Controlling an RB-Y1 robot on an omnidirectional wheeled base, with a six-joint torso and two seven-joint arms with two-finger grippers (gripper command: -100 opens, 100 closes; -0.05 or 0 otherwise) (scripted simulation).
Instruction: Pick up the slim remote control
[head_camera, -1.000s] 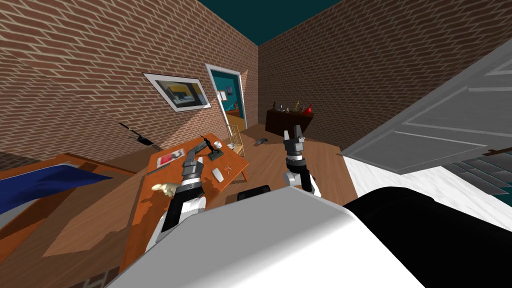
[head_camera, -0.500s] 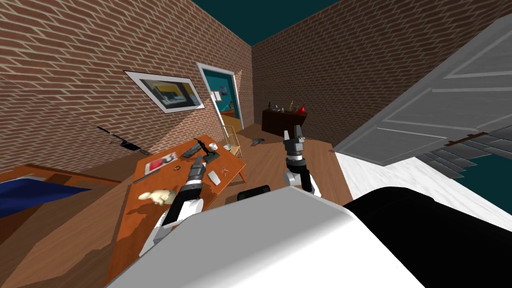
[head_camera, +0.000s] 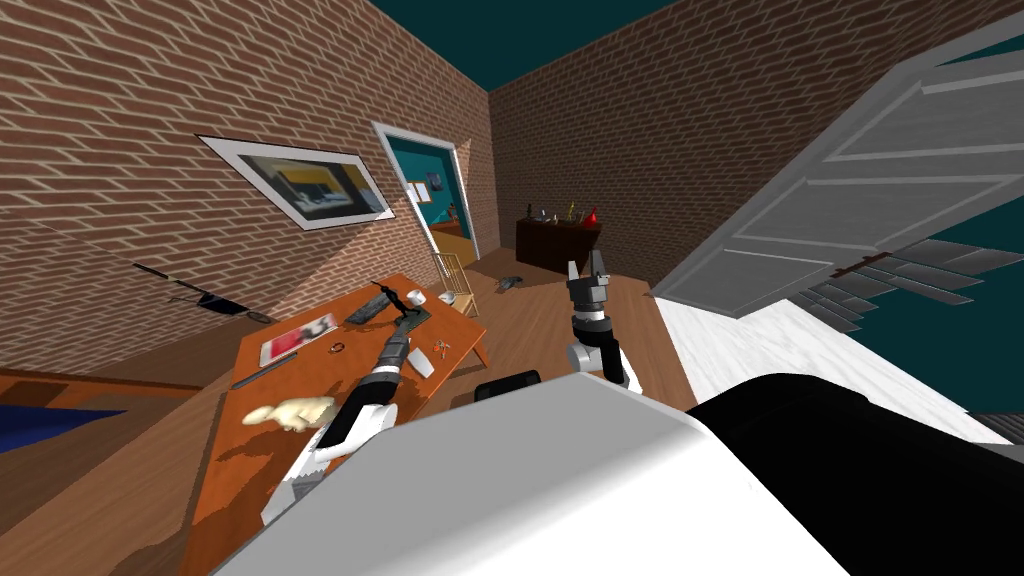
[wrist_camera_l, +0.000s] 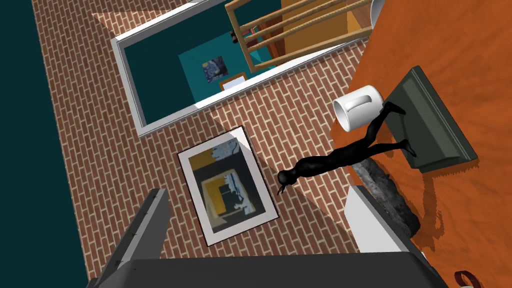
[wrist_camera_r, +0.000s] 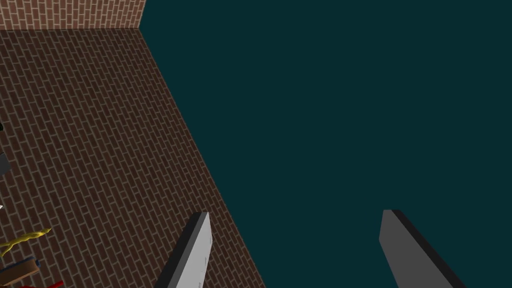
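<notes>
Your left gripper, jaws apart and empty, hovers at the table edge; the white slim remote control lies beside the gripper, near the table's edge. Shift sideways to straddle it before lowering. Your right gripper idles, jaws likewise apart. Your left arm reaches farther than a second ago.

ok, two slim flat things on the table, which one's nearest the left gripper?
The white one, lying right beside the left gripper; the dark grey one lies farther off, beyond the statuette.
</notes>
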